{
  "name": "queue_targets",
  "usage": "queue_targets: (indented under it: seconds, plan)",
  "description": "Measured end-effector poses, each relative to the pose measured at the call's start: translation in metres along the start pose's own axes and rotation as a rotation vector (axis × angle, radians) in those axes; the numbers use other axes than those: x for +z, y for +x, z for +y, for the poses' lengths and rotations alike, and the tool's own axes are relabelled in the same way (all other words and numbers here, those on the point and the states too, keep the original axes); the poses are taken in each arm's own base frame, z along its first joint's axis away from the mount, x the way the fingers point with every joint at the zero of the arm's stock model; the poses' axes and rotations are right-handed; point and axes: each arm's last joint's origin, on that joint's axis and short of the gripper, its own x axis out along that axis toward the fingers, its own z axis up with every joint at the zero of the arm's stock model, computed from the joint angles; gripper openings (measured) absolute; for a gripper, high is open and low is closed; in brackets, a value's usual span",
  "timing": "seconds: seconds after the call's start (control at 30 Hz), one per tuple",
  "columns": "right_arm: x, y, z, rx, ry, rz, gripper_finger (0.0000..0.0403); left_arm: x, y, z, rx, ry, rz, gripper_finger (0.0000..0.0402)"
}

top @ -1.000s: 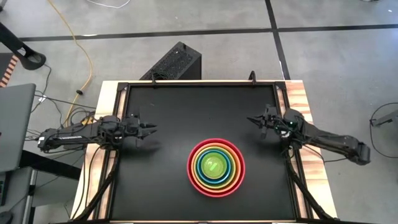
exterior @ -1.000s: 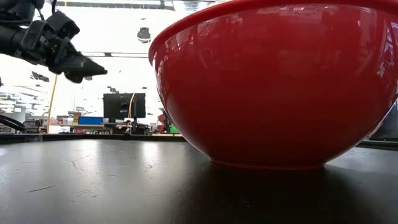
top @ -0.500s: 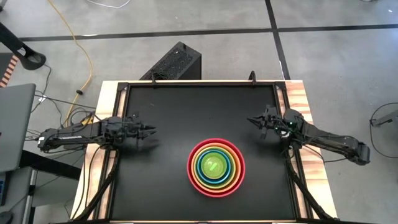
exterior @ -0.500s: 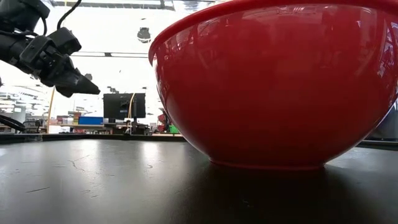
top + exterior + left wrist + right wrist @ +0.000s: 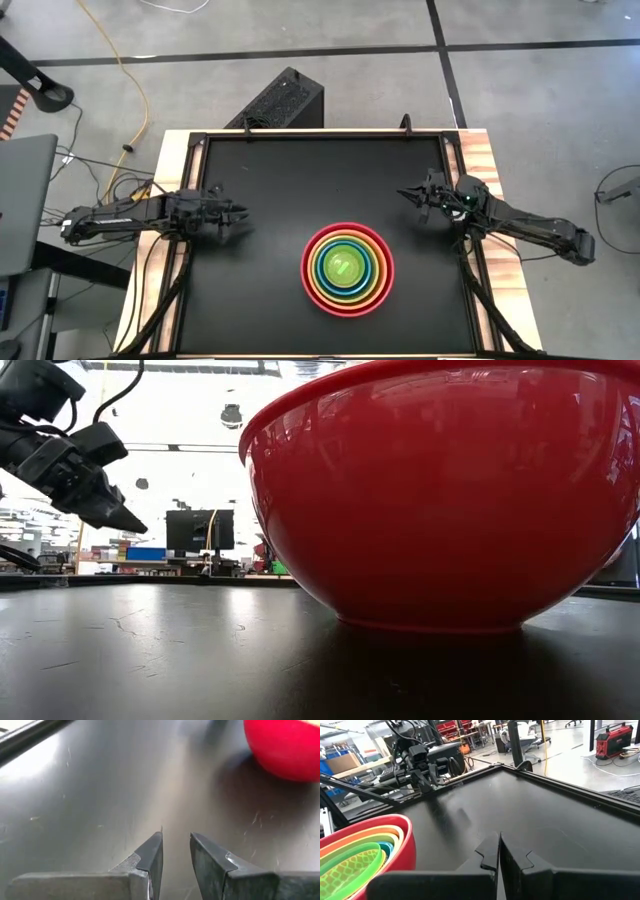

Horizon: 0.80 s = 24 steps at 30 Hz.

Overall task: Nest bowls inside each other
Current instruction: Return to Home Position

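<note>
The bowls stand nested in one stack (image 5: pixel 347 268) on the black table, right of its middle and toward the near edge. The red bowl (image 5: pixel 450 490) is outermost, then orange, olive-green and blue rims, with the bright green bowl (image 5: pixel 350 870) innermost. The red bowl's base rests on the table. My left gripper (image 5: pixel 243 211) hovers over the table's left side, tipped downward, its fingers (image 5: pixel 152 852) slightly apart with nothing between them. My right gripper (image 5: pixel 402 194) hovers at the right side, about level, shut and empty (image 5: pixel 499 836). Both are well clear of the stack.
A raised dark frame (image 5: pixel 320 135) rims the table, with wooden strips (image 5: pixel 495 200) outside it. A black box (image 5: pixel 280 100) stands on the floor beyond the far edge. Bare black table (image 5: pixel 300 180) lies between the two grippers and beyond the stack.
My left gripper has tipped its fingertips downward and sunk a little toward the table, staying over the left side. The bowls have stayed put.
</note>
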Motion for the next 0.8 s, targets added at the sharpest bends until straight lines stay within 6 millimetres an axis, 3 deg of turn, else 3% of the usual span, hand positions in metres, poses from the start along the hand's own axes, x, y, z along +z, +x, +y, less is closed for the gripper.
queue_targets:
  seconds: [0.8]
  plan:
    - [0.0, 0.0, 0.0, 0.0, 0.0, 0.0, 0.0032, -0.0019, -0.0002, 0.0003, 0.001, 0.001, 0.022, 0.0087]
